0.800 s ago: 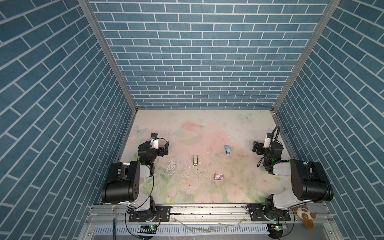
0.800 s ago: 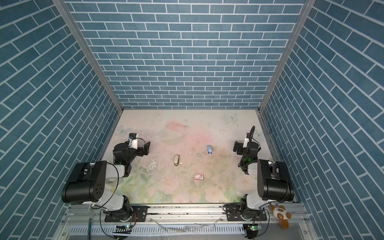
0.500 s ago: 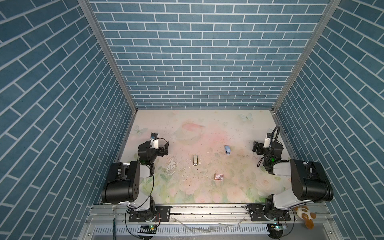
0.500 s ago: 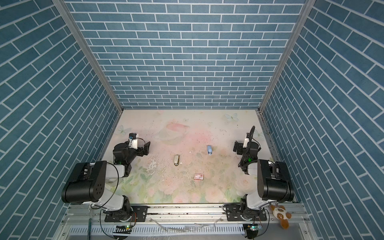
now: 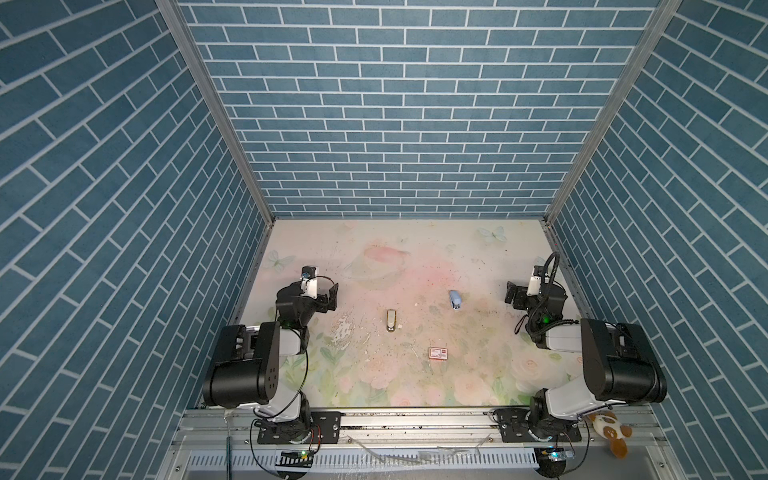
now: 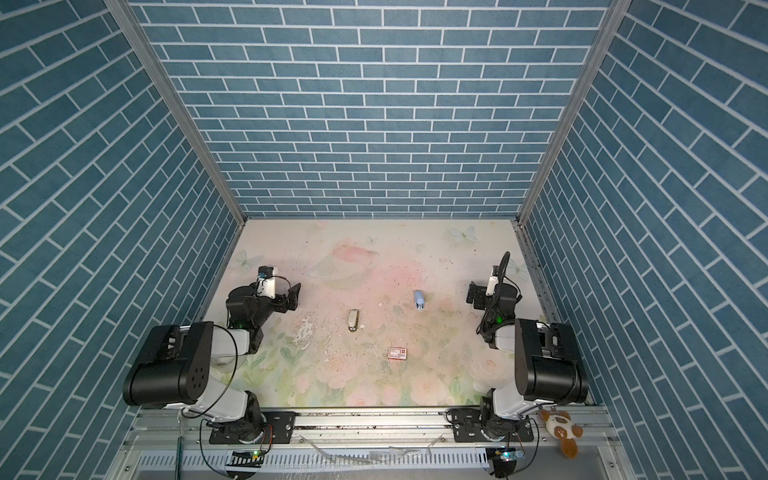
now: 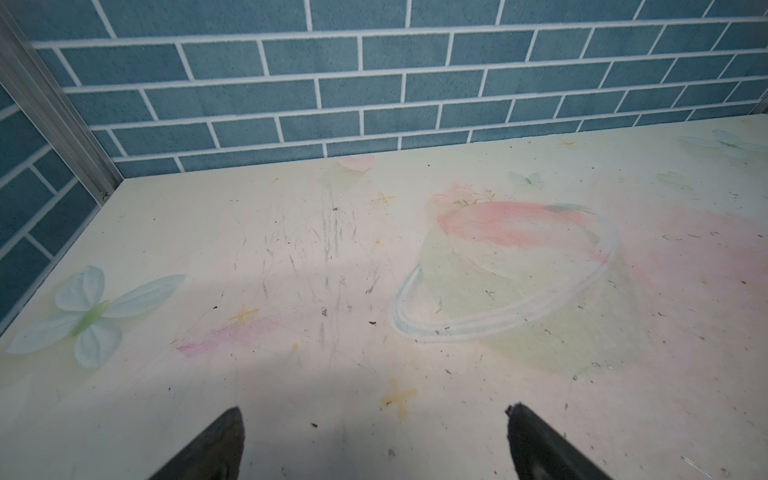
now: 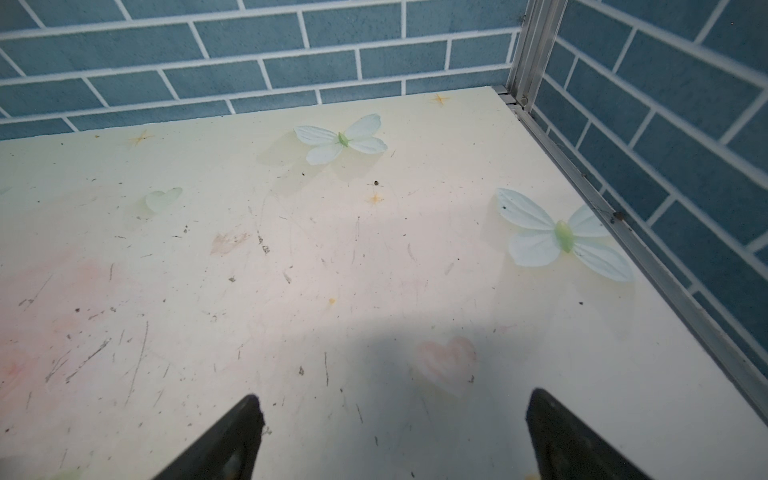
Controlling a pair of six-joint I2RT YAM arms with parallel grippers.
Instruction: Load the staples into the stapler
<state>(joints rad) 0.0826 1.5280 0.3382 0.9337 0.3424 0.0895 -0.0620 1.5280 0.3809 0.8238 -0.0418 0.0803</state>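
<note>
Top views, from the bottom edge upward: metal rail (image 5: 415,422) across the frame, brown-and-white plush toy (image 5: 611,432) lying at its lower-right end. Mounted on that rail, left arm (image 5: 245,370) at lower left and right arm (image 5: 615,365) at lower right, both black and white, folded low.

Next up the frame, on the floral tabletop (image 5: 374,386): red-and-white box (image 5: 438,353), flat, a little right of centre, apart from everything else. Up and to the left of the box, near mid-frame in both top views: the staples (image 5: 390,321), a small pale tray with silver-grey filling, long side running up the frame, touching nothing. Higher again and to the right: small blue stapler (image 5: 455,300), well apart from the staples and the box; too small to tell whether closed or hinged open.

About level with the stapler: left gripper (image 5: 331,297) at centre left, right gripper (image 5: 512,294) at centre right, each well apart from both task things.

Left wrist view: left gripper (image 7: 374,411) spread wide, black fingertips (image 7: 226,436) at the bottom edge, only scuffed tabletop between. Right wrist view: right gripper (image 8: 395,401) spread just as wide, gripping nothing, printed pink heart (image 8: 446,361) just beyond the tips.

Farthest: printed tabletop running up to the blue brick wall (image 5: 395,124).
</note>
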